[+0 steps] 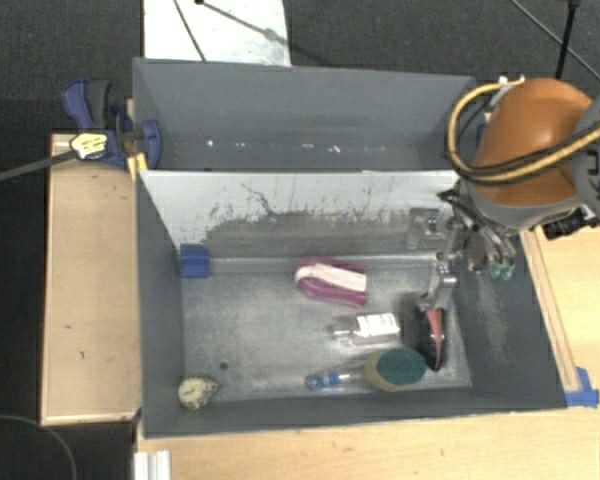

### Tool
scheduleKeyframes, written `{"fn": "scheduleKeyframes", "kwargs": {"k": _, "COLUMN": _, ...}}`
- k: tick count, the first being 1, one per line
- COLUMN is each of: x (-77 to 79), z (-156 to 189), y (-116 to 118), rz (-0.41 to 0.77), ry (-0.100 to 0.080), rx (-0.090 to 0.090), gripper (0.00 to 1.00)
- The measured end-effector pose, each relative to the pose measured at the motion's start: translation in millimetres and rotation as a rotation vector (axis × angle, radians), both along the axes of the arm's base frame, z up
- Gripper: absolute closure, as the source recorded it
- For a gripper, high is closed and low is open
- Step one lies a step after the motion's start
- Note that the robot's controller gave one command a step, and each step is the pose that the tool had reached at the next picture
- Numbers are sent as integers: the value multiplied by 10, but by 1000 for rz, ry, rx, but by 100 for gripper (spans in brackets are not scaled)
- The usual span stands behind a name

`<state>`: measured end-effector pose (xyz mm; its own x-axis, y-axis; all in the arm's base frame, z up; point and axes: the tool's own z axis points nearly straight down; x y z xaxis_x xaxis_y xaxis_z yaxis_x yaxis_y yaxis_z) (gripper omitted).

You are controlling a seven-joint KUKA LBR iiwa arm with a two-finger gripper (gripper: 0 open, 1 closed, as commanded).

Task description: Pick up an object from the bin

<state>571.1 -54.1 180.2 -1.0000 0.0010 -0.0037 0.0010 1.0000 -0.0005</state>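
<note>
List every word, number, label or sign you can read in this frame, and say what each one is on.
No text can be read.
Small clear packet with a white label: any print on the label is too small and blurred to make out.
Pink-and-white striped oblong, blue block, round green disc, black-and-red object: no lettering visible.
</note>
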Motion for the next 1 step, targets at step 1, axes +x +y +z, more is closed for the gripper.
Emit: {"fn": "scheduleKeyframes", "kwargs": {"k": 1, "x": -841, "z": -977, "y": -603, "rz": 214, "ry": 9, "rx": 1, "gripper": 0}}
